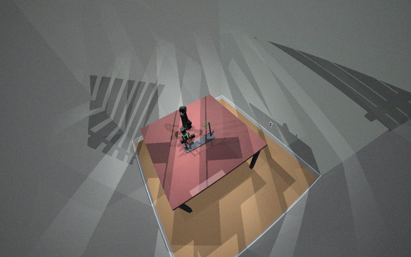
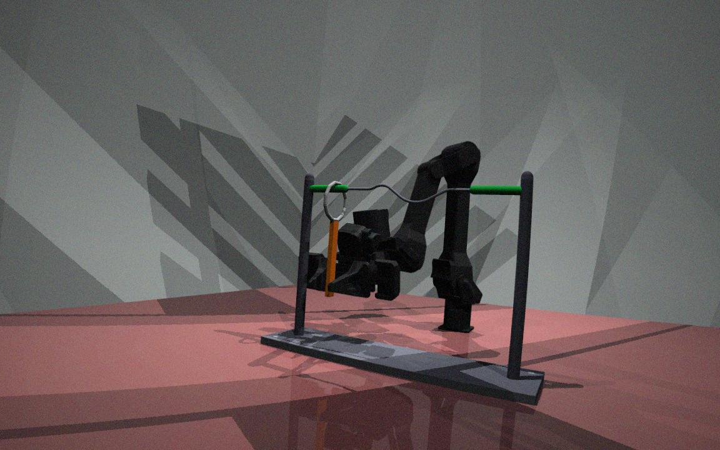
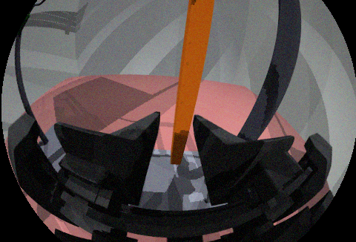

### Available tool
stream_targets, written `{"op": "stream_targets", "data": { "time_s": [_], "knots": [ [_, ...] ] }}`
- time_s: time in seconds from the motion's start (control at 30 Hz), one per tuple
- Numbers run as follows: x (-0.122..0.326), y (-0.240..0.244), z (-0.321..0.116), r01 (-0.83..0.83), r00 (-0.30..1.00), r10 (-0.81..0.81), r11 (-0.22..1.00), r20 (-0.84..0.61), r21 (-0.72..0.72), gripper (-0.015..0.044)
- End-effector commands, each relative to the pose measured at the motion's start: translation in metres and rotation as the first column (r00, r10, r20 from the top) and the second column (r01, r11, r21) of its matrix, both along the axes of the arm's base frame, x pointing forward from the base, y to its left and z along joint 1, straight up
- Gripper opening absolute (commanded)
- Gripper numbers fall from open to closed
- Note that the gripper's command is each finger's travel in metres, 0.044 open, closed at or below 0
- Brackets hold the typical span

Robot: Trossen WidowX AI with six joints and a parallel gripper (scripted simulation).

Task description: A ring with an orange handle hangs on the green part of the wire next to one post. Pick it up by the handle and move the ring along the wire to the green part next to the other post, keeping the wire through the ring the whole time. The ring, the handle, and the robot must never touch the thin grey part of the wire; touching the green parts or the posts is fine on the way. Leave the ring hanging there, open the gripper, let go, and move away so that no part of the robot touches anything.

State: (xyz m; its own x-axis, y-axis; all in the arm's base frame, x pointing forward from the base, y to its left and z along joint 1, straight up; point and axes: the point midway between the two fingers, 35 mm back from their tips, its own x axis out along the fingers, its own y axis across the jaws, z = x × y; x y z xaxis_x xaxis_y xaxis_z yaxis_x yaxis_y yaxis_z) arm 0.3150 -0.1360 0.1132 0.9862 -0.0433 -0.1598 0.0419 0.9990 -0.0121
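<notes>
The pale ring point(image 2: 325, 204) hangs around the green part point(image 2: 317, 188) beside the left post point(image 2: 303, 251) in the exterior view. Its orange handle point(image 2: 332, 251) point(image 3: 196, 49) hangs straight down. My gripper point(image 2: 320, 285) point(image 3: 176, 117) is open, with its fingers on either side of the handle's lower portion. In the wrist view gaps show between the handle and both fingertips. The other green part point(image 2: 495, 190) point(image 1: 206, 125) meets the far post point(image 2: 520, 268). The ring is out of the wrist view.
The thin grey wire point(image 2: 380, 185) curves between the green parts, above and beside my gripper. The near post point(image 3: 289, 23) stands just right of my fingers in the wrist view. The dark base point(image 2: 435, 364) point(image 1: 205, 140) lies below on the red table point(image 1: 197, 172).
</notes>
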Motion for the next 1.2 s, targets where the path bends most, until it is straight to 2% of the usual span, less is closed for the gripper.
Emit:
{"op": "stream_targets", "data": {
  "time_s": [0.0, 0.47, 0.87, 1.17],
  "knots": [
    [0.0017, -0.0007, -0.0005, 0.005, 1.0, -0.005, 1.0, 0.0, 0.002, 0.016],
    [0.0017, -0.0007, -0.0005, 0.005, 1.0, -0.005, 1.0, 0.0, 0.002, 0.016],
    [0.0015, 0.0001, -0.0005, 0.0, 1.0, 0.0, 1.0, 0.0, 0.0, -0.015],
    [0.0016, 0.0, 0.0005, 0.0, 1.0, 0.0, 1.0, 0.0, 0.0, -0.015]
  ]
}}
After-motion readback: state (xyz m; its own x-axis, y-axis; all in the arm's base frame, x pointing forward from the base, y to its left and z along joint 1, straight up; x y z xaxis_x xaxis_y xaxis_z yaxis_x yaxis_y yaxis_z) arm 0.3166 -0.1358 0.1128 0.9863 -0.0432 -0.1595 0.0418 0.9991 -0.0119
